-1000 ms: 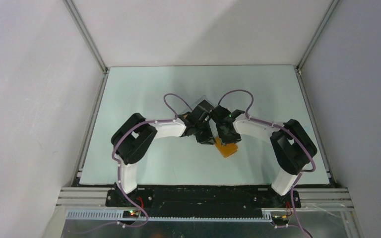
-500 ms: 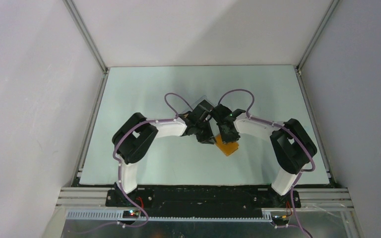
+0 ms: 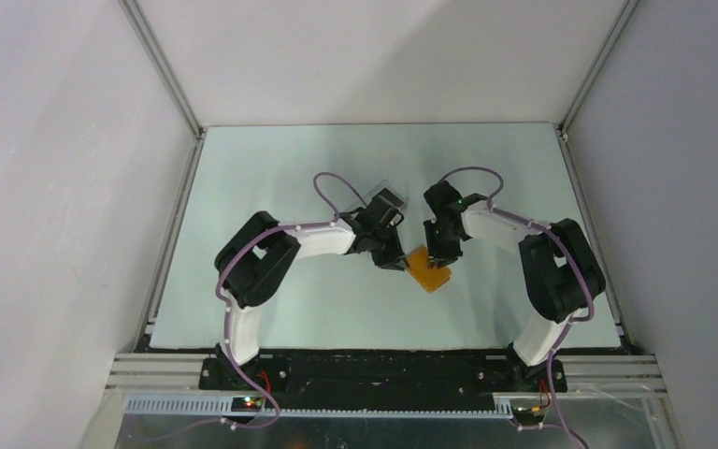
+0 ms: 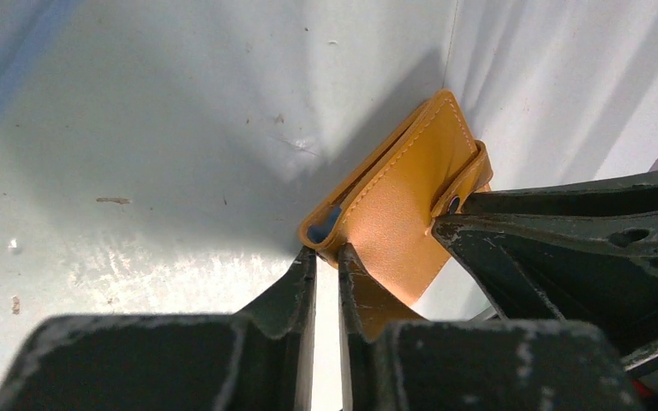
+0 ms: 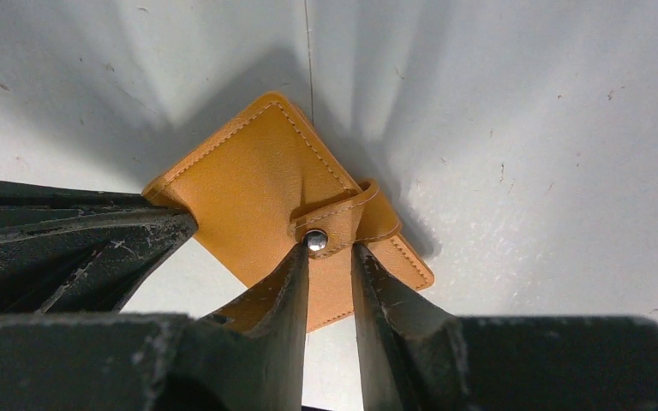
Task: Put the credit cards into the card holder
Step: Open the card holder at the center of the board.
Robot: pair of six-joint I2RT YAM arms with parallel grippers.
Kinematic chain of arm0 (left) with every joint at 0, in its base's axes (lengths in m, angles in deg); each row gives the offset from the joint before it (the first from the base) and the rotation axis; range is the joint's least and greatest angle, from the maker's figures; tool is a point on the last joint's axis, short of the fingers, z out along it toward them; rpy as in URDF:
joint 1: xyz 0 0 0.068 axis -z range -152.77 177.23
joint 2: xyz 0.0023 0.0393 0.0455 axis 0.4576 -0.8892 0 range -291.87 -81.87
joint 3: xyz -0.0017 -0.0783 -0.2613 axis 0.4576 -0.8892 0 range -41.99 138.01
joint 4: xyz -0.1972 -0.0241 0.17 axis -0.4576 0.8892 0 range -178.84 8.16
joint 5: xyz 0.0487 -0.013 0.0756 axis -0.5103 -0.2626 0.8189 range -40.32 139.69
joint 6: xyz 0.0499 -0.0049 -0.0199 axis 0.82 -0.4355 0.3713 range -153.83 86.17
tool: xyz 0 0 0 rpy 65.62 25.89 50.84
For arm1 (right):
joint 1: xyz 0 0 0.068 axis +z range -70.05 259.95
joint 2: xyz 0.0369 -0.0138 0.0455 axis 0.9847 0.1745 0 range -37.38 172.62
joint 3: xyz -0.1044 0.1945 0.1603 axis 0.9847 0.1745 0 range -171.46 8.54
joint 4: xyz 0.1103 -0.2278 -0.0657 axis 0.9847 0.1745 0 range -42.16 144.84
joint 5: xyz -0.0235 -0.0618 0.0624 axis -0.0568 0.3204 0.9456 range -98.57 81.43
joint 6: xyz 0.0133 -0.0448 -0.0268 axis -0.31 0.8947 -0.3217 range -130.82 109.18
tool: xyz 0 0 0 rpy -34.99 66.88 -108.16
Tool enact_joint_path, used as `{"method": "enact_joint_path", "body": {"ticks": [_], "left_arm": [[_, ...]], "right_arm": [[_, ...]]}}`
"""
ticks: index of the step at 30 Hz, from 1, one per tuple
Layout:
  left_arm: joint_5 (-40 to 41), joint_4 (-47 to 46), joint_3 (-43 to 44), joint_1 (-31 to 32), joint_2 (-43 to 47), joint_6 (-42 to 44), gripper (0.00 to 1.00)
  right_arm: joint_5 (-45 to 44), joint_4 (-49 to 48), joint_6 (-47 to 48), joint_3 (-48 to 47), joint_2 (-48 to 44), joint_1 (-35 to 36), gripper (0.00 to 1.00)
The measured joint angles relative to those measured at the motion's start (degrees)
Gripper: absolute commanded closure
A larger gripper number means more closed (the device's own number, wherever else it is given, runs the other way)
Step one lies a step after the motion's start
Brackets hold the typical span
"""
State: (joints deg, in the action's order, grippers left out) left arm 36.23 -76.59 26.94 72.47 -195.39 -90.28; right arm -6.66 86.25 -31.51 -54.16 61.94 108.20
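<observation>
The pale green table [image 3: 271,187] carries the orange card holder [image 3: 429,274].

your left gripper [image 4: 327,255] has its fingers almost together, a thin slit between, tips at the near corner of the orange card holder [image 4: 398,214]; an actual pinch can't be confirmed. blue sliver [image 4: 329,224] shows in its open end. right gripper [image 4: 450,224] touches the clasp strap [image 4: 467,184].

Your top view looks down on the counter [image 3: 290,168]; both wrist views closely face one card holder [image 5: 257,188].
</observation>
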Motion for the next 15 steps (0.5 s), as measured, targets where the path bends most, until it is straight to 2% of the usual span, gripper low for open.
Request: {"method": "enact_joint_path", "body": {"ticks": [6,15], "left_arm": [[0.0,2.3,1.9,0.0,-0.9,0.0,1.0],[-0.2,6.6,5.1,0.2,-2.6,1.0,1.0]], "right_arm": [[2.3,-0.6,0.0,0.7,-0.9,-1.8,0.73],[-10.2,-1.1,1.6,0.8,-1.5,-3.3,0.74]]}}
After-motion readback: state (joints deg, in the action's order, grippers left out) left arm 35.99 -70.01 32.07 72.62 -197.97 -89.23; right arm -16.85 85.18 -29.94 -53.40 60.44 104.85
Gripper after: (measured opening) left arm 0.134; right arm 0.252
